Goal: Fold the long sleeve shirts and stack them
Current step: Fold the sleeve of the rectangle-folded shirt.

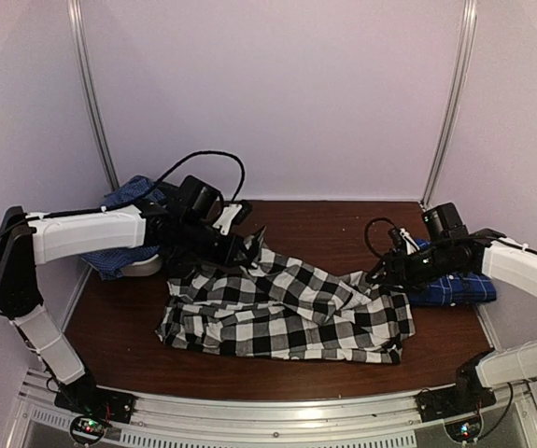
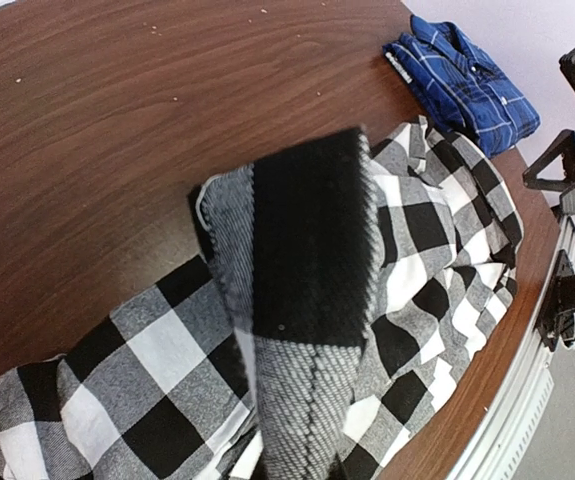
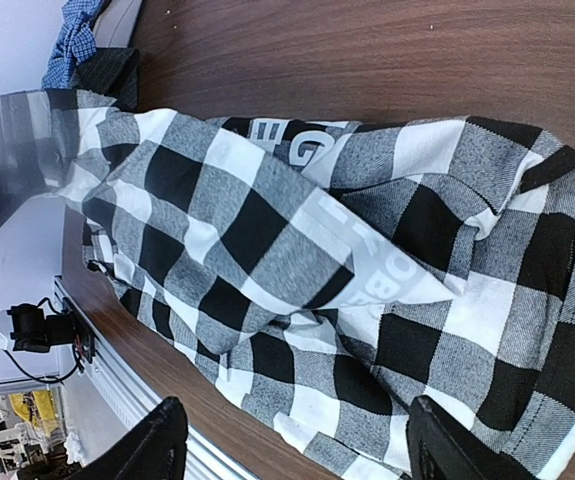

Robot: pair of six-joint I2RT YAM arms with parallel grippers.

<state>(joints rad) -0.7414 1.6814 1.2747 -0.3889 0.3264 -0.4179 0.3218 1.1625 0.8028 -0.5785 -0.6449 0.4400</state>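
Observation:
A large black-and-white check shirt point(image 1: 287, 313) lies crumpled across the middle of the wooden table. My left gripper point(image 1: 247, 247) is shut on its far left edge and holds a flap of it up; in the left wrist view that flap point(image 2: 307, 250) hangs close to the camera and hides the fingers. My right gripper point(image 1: 380, 273) hovers open over the shirt's right end, its two black fingertips point(image 3: 162, 445) wide apart with the check cloth point(image 3: 297, 250) between them. A royal blue shirt point(image 1: 457, 286) lies folded at the right edge, also in the left wrist view point(image 2: 462, 80).
A bunched blue checked cloth point(image 1: 126, 199) sits at the back left corner beside a white rounded object point(image 1: 142, 268). Bare brown table point(image 1: 324, 224) shows behind the check shirt. A metal rail point(image 1: 277, 420) runs along the near edge. Pale walls close in on three sides.

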